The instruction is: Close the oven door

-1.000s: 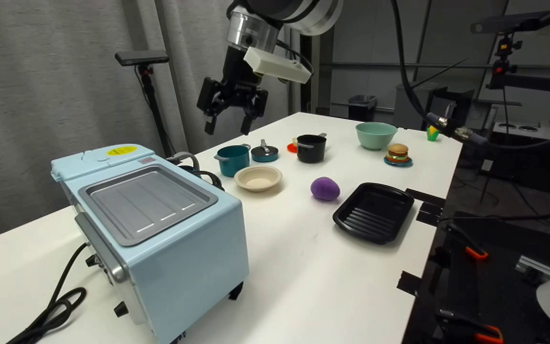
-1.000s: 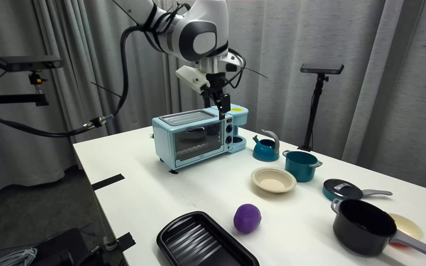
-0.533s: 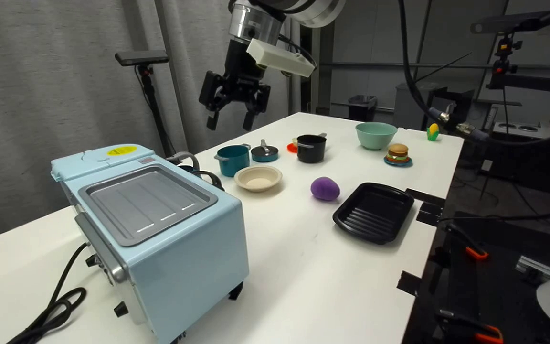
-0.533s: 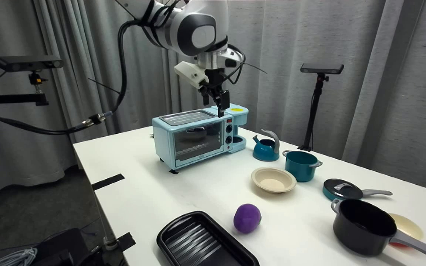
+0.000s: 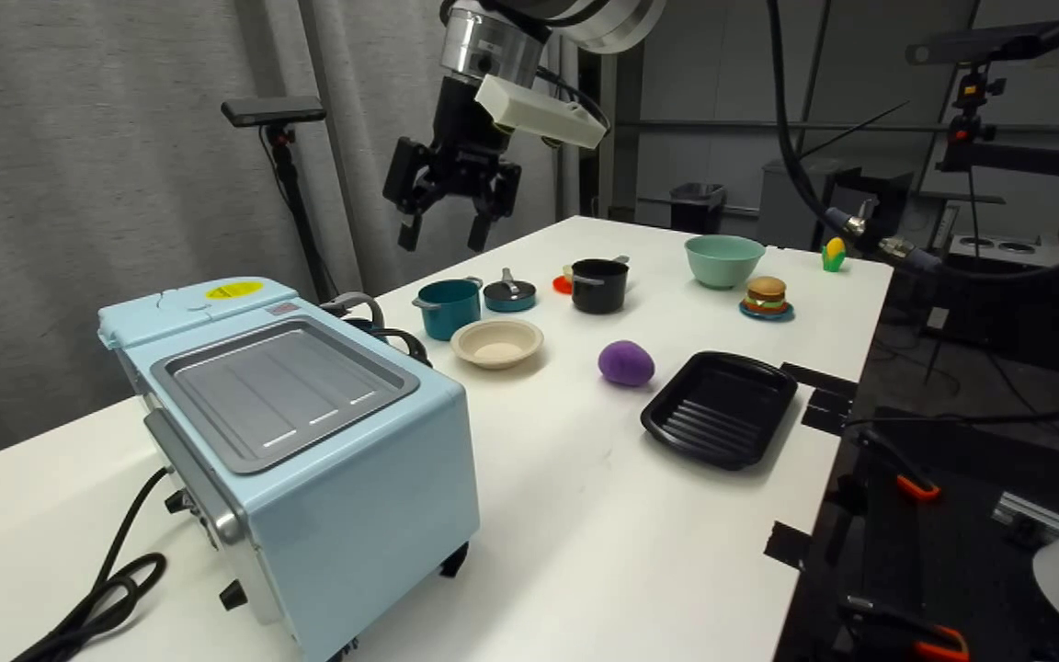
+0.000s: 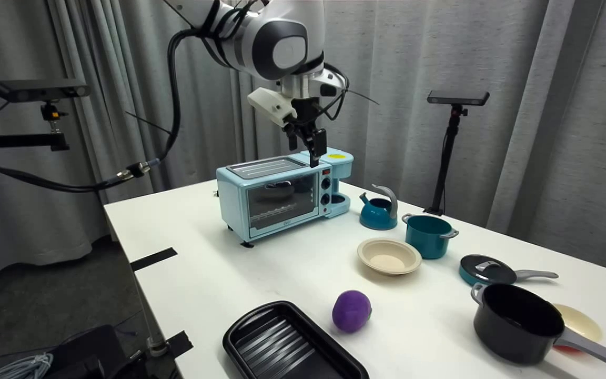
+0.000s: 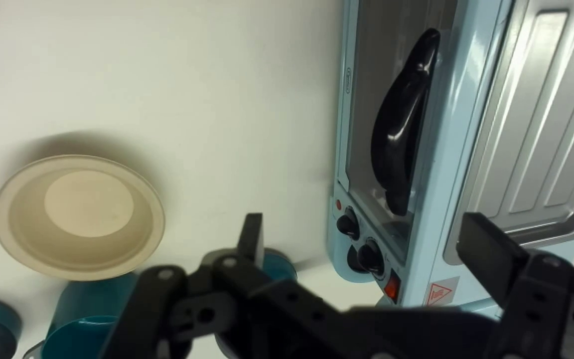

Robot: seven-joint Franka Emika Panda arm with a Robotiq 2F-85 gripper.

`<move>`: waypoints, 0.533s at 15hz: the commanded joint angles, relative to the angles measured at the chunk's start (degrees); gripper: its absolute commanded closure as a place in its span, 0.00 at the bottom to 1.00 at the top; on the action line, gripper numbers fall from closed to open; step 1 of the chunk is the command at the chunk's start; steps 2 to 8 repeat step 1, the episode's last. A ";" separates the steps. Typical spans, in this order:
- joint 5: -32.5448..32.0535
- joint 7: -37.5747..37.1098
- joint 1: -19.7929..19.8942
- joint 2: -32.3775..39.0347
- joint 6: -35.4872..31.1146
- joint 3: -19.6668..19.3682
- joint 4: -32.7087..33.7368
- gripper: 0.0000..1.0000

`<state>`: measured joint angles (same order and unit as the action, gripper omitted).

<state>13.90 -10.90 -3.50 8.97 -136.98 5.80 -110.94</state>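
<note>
Okay, gripper (image 5: 442,234) spread wide above the oven (image 5: 318,473), near the table's (image 6: 203,279) end edge! Oven door (image 6: 282,205) stands upright, flush with the front, glass (image 7: 381,55) showing in the wrist view; an exterior view alone catches toy corn (image 5: 834,255) by a far corner. Bare table runs from door to black tray (image 5: 721,409) beside a long edge.

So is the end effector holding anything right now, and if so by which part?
Nothing is held: the end effector is open, its fingers apart with nothing gripped between them.
</note>
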 commanded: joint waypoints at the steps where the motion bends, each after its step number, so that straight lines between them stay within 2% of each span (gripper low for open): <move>1: 0.04 0.00 -0.42 -0.01 0.17 -0.44 0.11 0.00; 8: 0.04 0.00 -0.42 -0.01 0.17 -0.44 0.11 0.00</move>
